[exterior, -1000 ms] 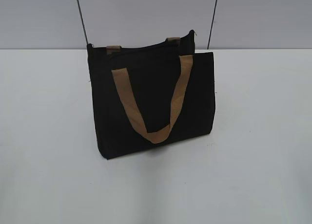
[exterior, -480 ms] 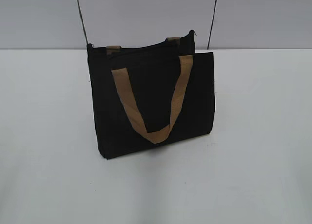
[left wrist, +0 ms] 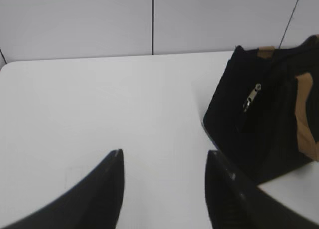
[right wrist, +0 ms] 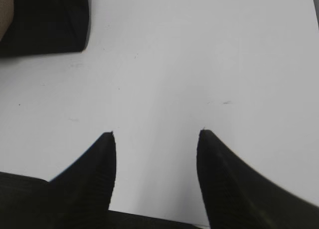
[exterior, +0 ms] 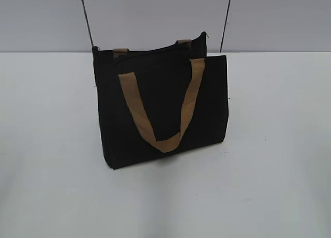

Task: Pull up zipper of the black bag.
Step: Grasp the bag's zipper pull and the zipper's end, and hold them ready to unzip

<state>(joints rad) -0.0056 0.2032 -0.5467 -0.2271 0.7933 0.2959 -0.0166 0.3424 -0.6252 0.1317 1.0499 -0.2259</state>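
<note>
Approach not started: bag stands mid-table, zipper pull hanging at its left end, untouched. Left gripper and right gripper both spread, empty, well apart from it. Next: left reaches for the pull, right likely steadies the bag.

The exterior view slants down at the black bag head-on; both wrist views (low over the desk) catch it sidelong.

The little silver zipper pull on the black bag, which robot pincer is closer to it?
Left, probably. The left pincer faces the bag's end, where the zipper pull hangs. The right pincer sees only a bottom corner of the black bag.
</note>
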